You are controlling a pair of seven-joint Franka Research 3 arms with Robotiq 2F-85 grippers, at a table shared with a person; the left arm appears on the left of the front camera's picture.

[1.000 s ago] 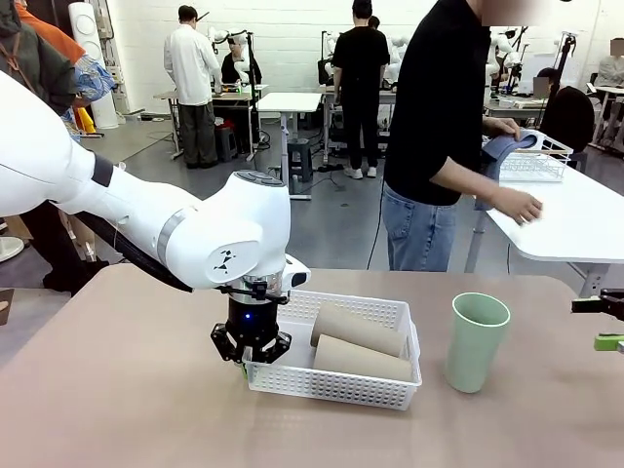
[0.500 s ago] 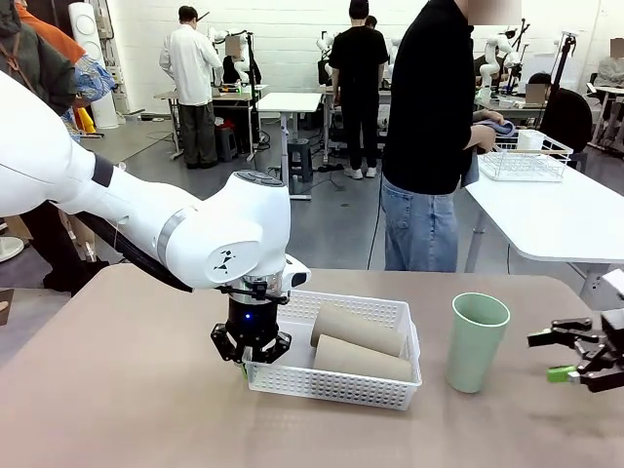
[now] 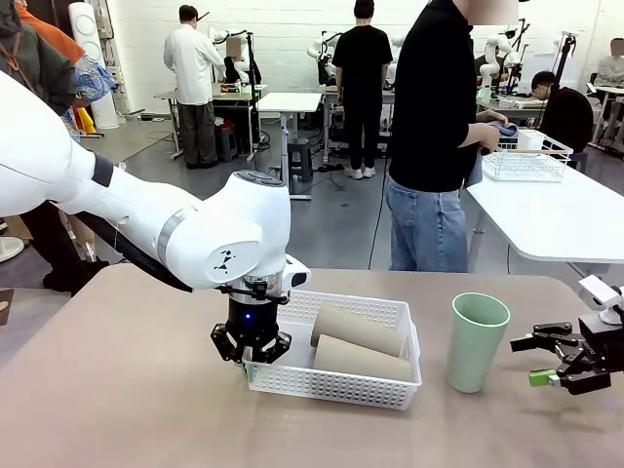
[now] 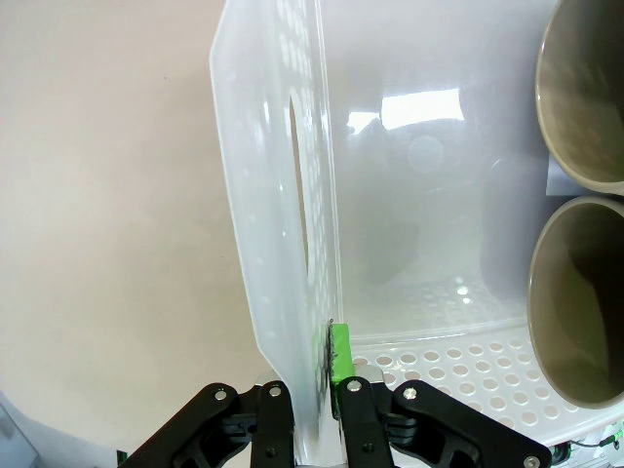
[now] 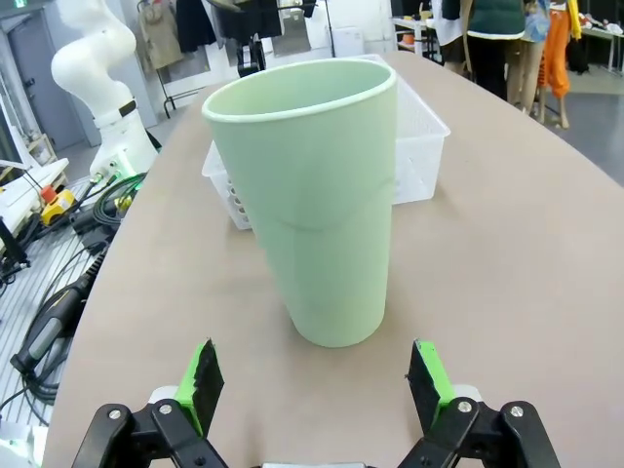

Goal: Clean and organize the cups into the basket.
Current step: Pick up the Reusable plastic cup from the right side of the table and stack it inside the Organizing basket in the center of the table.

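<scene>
My left fingers (image 4: 339,356) clamp the basket (image 4: 278,195) by its end wall. My right fingers (image 5: 203,378), spread wide and empty, face the upright mint green cup (image 5: 317,195) on the tabletop (image 5: 507,263). Risk: off-centre closure could topple it.

**A shared robotics lab in an open workshop hall**
A big white robot arm (image 3: 195,234) reaches over the brown table (image 3: 117,390). Beyond that table lies an open grey floor (image 3: 331,214) with rows of white work tables (image 3: 575,219) and people (image 3: 192,68) standing busy at them. A wire rack (image 3: 531,161) sits on the nearest one. Beside the brown table, bundled cables (image 5: 54,317) lie on a ribbed metal platform.
</scene>
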